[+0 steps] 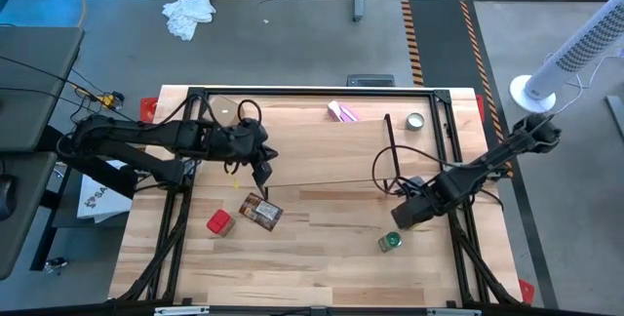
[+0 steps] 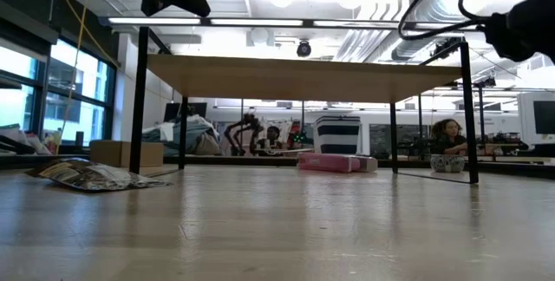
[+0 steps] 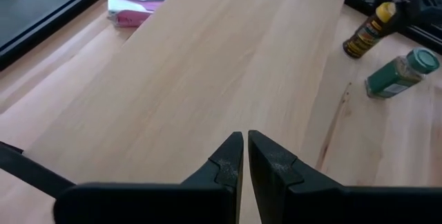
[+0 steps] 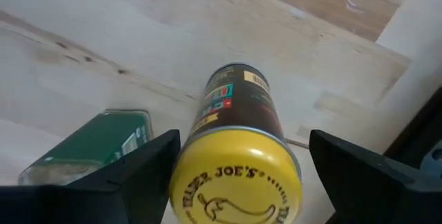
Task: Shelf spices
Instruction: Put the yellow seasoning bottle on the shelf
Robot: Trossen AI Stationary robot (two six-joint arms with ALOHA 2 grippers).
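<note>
The shelf (image 1: 312,145), a light wood plank on black frame legs, stands at the table's far middle. My left gripper (image 3: 244,135) hangs shut above the shelf's left part (image 1: 263,172). My right gripper (image 4: 245,135) points down, open, near the shelf's right end (image 1: 408,215). Its fingers stand on either side of the yellow jar (image 4: 238,113), which stands upright on the table. The green-lidded jar (image 1: 390,242) stands upright just nearer. The red container (image 1: 218,222) and the orange-brown packet (image 1: 260,211) lie at the near left.
A pink packet (image 1: 342,111) and a small silver tin (image 1: 415,121) lie by the table's far edge. Black frame rails (image 1: 450,160) run along the table's sides. A tan cardboard box (image 2: 117,153) shows in the low view. Bare tabletop lies along the near edge.
</note>
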